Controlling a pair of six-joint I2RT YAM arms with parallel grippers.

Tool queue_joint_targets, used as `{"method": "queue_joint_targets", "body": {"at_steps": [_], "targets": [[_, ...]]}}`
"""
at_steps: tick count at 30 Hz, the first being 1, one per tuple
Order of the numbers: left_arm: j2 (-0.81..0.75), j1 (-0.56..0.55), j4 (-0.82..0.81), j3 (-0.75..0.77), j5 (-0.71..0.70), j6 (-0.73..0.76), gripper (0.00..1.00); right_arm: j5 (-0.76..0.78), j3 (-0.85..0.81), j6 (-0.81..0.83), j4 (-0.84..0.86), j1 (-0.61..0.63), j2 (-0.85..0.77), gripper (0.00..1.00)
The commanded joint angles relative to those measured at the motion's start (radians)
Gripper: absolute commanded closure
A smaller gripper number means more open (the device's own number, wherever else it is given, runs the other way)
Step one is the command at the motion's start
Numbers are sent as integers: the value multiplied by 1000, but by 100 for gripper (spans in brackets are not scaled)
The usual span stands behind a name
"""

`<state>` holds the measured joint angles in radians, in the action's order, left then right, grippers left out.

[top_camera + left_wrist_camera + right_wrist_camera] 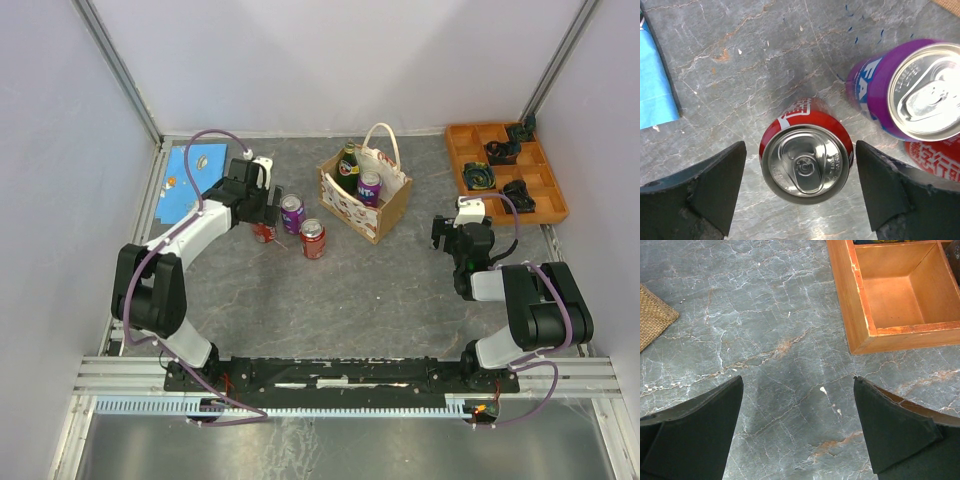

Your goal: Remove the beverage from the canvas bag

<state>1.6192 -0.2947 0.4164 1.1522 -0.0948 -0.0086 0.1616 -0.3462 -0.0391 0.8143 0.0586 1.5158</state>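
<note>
The tan canvas bag (385, 208) with white handles stands at the back middle. It holds a green bottle (347, 164) and a purple can (369, 187). My left gripper (262, 214) is open to the left of the bag, above an upright red can (805, 156). The can stands between the two fingers with a gap on each side (800, 165). A purple can (912, 90) and a second red can (936, 161) stand just to its right. My right gripper (449, 236) is open and empty over bare table (797, 382), right of the bag.
An orange compartment tray (545, 205) with dark parts sits at the back right; its corner (860, 335) lies just ahead of my right gripper. A blue flat item (188, 180) lies at the back left. The bag's corner (652, 315) shows in the right wrist view.
</note>
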Motion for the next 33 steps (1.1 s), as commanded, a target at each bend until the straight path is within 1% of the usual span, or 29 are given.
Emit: {"method": "queue_joint_targets", "body": {"at_steps": [1,7,10,14,17,20,26,29,33], "targets": [[-19,0,-33,61,2,-20,0,3,-28,1,35,-1,-3,1],[-53,0,-11,90,-1,-19,1,3,-28,1,35,0,-2,1],[-85,0,-2,127,4,-17,0,2,-28,2,35,-1,-2,1],[-122,-6,10,251,40,6,3,2,-28,0,35,-2,-2,1],[-110,-46,21,372,55,43,4,3,-28,0,34,-1,-2,1],[-51,-116,54,512,53,90,4,3,-28,1,34,-1,-3,1],[137,-253,110,767,73,159,4,3,-28,0,34,0,-2,1],[233,-312,140,877,118,205,4,3,-27,0,35,-1,-2,1],[382,-355,204,1024,175,264,5,3,-27,0,34,-1,-3,1]]}}
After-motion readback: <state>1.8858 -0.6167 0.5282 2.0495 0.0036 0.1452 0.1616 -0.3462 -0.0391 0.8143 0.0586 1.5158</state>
